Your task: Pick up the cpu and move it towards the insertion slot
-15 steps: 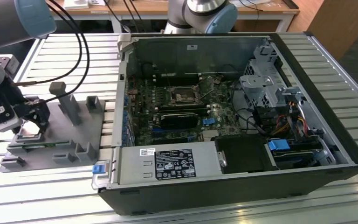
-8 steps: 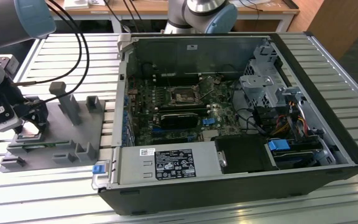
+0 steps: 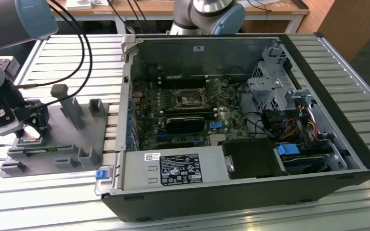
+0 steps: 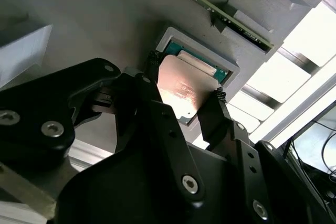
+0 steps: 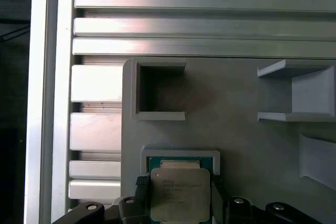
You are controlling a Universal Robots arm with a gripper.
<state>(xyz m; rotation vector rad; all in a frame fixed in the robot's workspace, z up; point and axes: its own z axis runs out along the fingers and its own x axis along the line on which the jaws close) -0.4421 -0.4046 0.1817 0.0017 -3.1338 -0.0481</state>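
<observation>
The cpu, a flat square chip with a silvery top, sits between my gripper's black fingers, which are shut on its two opposite edges. It still sits in a square grey pocket on the grey fixture plate. In the first wrist view the cpu partly covers that pocket. My gripper is at the exterior view's left, low over the fixture. The insertion slot, a dark square socket with a metal frame, lies on the motherboard inside the open computer case, well off to the exterior view's right.
Grey posts and blocks stand on the fixture beside my gripper. The open case's wall rises between fixture and motherboard. A long black card lies below the socket. Black cables hang from my arm. Another arm's base stands behind the case.
</observation>
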